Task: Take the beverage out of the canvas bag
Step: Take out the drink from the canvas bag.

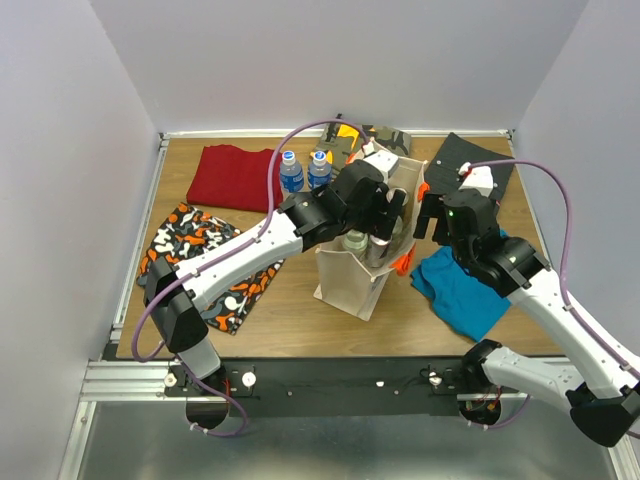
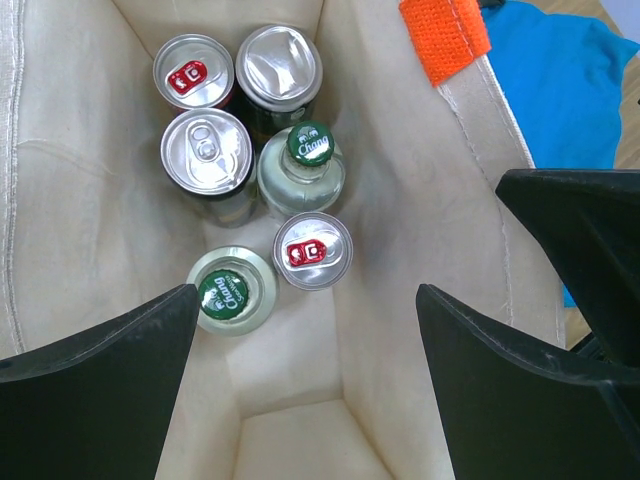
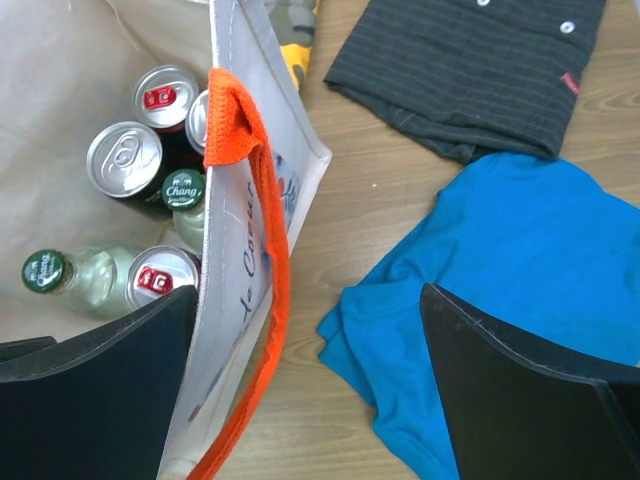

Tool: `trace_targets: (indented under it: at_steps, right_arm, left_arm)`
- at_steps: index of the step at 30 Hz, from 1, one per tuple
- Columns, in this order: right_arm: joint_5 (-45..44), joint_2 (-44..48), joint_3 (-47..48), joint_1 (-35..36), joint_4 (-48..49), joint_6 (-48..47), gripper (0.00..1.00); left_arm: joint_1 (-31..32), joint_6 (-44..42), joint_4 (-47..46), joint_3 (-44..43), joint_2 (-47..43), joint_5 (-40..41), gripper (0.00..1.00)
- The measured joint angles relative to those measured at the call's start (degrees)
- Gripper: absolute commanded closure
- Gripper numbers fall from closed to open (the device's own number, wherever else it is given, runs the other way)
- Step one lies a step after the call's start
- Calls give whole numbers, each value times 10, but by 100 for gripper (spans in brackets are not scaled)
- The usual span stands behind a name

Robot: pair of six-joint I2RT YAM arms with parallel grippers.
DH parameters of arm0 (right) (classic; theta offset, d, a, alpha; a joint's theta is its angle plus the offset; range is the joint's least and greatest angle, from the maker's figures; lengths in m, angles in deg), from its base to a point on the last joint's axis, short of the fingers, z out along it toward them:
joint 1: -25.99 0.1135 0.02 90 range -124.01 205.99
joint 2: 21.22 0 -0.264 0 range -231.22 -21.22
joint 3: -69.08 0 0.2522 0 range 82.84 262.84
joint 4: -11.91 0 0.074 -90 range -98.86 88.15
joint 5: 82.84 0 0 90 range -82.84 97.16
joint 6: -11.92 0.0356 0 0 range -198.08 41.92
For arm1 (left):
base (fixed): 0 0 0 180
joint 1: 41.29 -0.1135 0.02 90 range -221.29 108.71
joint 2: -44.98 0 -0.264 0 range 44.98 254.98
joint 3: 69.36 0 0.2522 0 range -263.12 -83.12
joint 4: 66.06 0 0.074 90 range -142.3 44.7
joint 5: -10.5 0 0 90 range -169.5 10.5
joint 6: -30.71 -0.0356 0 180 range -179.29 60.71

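Note:
The beige canvas bag (image 1: 348, 282) stands upright mid-table, mouth open, its orange handle (image 3: 268, 250) hanging down the right wall. Inside it stand several silver-topped cans, among them two with red tabs (image 2: 313, 250), and two green-capped glass bottles (image 2: 309, 142) (image 2: 227, 291). My left gripper (image 2: 305, 390) hangs open over the bag's mouth (image 1: 385, 215), looking down at a slant, with nothing between its fingers. My right gripper (image 3: 305, 400) is open too and hangs just outside the bag's right wall (image 3: 240, 230), with both fingers to the right of it.
A blue shirt (image 1: 462, 290) lies right of the bag and a dark striped shirt (image 1: 470, 160) behind it. Two water bottles (image 1: 291, 172) stand at the back beside a red cloth (image 1: 232, 175). A patterned black-orange cloth (image 1: 200, 262) lies at the left.

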Motion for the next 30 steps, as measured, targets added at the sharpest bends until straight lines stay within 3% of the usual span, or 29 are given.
trace_targets:
  at_steps: [12, 19, 30]
  right_arm:
    - [108, -3, 6, -17, -12, -14, 0]
    - [95, 19, 6, -17, -11, -7, 0]
    - [39, 61, 15, -17, -56, 102, 0]
  left_arm:
    - [0, 2, 5, 10, 0, 0, 1]
    - [-8, -6, 18, -12, 3, -13, 1]
    - [-14, 24, 30, 7, -28, -6, 1]
